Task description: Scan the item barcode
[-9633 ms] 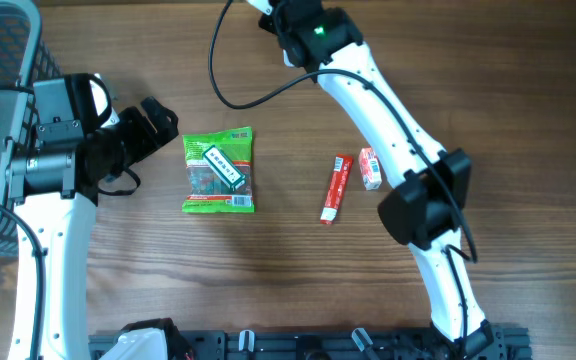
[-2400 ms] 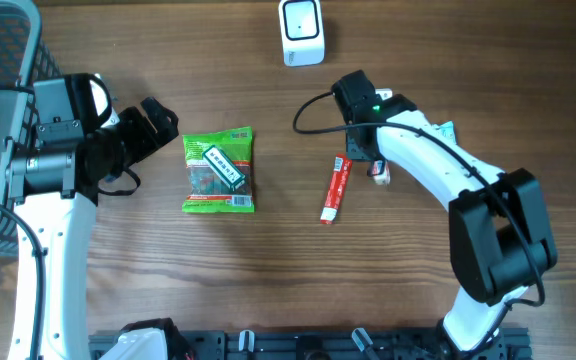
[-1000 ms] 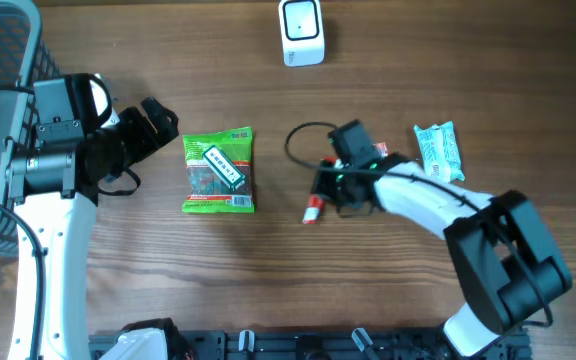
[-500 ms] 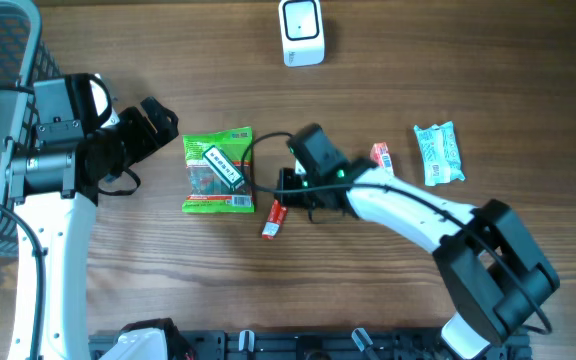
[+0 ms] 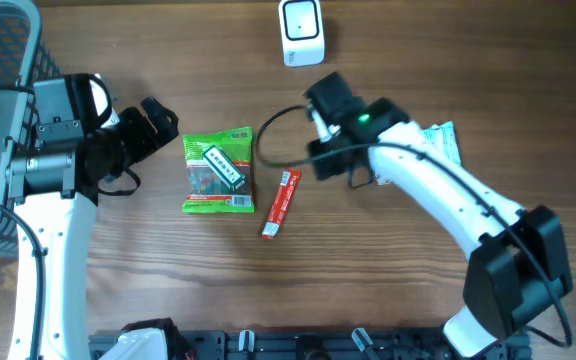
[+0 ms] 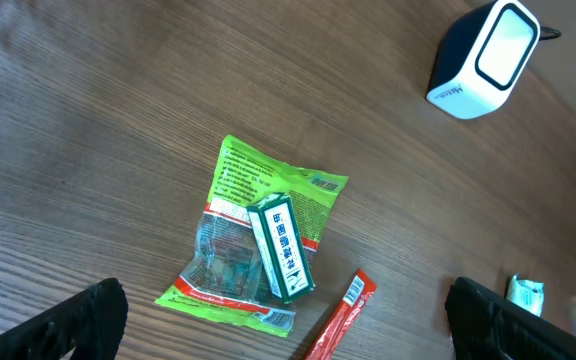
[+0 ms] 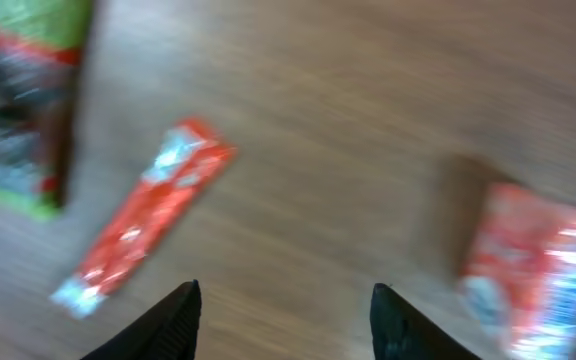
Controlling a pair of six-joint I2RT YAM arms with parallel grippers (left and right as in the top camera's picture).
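Nothing here can be read with certainty. The green plastic snack packet [image 6: 236, 190] lying on the wooden surface [image 6: 88, 150] carries a small green and white box set slantwise, with dark lettering too small to make out. A white patch on the packet's lower edge looks like a barcode, though its bars and digits cannot be told. The white and dark box-shaped scanner [image 6: 483, 60] bears a short line of dark print low on its white side, illegible. The long red stick sachet [image 5: 281, 203] shows only white flecks of print. The small red and white packet [image 7: 528, 260] is blurred.
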